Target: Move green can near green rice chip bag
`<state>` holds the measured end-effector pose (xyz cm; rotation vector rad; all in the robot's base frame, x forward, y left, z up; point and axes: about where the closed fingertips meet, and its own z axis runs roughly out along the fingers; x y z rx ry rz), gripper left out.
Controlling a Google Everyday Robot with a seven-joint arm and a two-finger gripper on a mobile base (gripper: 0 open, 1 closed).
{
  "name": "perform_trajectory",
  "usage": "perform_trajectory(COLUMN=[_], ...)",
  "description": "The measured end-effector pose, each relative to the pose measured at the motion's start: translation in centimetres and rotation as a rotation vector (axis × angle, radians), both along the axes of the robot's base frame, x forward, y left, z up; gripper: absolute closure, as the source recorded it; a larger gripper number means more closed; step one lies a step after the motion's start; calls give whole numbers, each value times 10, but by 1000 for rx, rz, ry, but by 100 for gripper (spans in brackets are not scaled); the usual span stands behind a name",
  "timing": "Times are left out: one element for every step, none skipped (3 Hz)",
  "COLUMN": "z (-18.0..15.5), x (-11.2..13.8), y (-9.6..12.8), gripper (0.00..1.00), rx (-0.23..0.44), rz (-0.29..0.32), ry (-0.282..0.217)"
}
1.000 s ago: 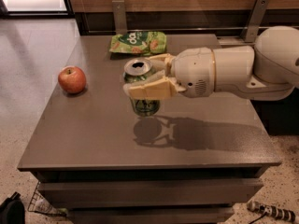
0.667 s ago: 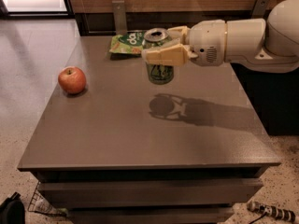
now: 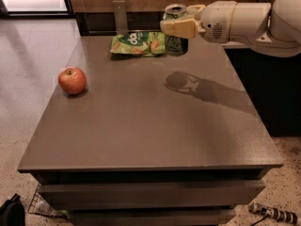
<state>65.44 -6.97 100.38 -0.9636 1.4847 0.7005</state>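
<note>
My gripper (image 3: 178, 26) is shut on the green can (image 3: 176, 42), holding it upright by its upper half, with its silver top showing above the fingers. The can hangs in the air over the far right part of the table, its shadow falling on the tabletop below and nearer. The green rice chip bag (image 3: 138, 44) lies flat on the far middle of the table, just left of the can. My arm reaches in from the right.
A red apple (image 3: 72, 80) sits on the left side of the brown table (image 3: 150, 126). A dark cabinet stands to the right of the table. A wooden wall runs along the back. A cable lies on the floor at bottom right.
My gripper has carried the green can up and away from the table's middle toward the far edge, ending beside the chip bag. The camera view has not shifted.
</note>
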Motion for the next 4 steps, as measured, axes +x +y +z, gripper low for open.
perform_trajectory(z=[-2,2,2,-4], x=[43,58,58,69], y=[-33,-43,-43,-45], gripper=[100,100,100,100], rx=[50,61,61,58], rz=[-169,-236,-236,-269], ry=[-54,-79,-79,-64])
